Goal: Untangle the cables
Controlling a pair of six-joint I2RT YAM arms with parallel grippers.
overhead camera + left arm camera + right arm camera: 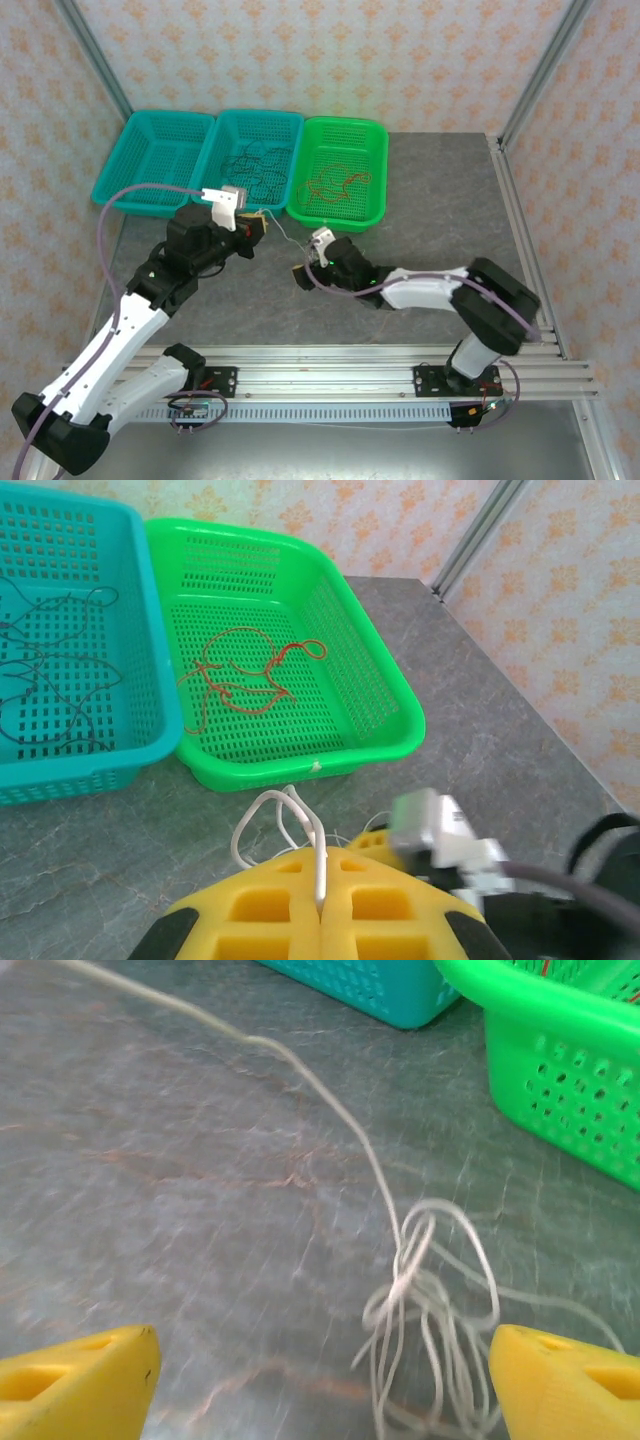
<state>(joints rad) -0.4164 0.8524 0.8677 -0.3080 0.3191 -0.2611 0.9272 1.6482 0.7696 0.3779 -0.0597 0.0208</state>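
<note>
1. Left wrist view: the left end effector (320, 905) is clenched on the pale cable (268, 825). One strand is pinched between its yellow fingers, and loops spill out just ahead onto the bench (480, 680).
2. Right wrist view: the right end effector (320, 1370) is released, its fingers wide apart. The pale cable's knot (415, 1285) lies on the bench between and just beyond them, and one strand leads away toward the far left.
3. Top external view: both end effectors sit mid-bench, just in front of the baskets along the far edge. The red-orange cable (335, 182) lies alone in the green basket (383, 170). The dark cable (250, 170) lies in the middle teal basket (262, 114).
4. Step in hand, as I judge it: two cables look sorted, and the pale one is being worked loose.
5. The next move probably calls for the right end effector to close on a single loop of the knot, not the whole bundle. It would then draw gently away from the left hold.
</note>
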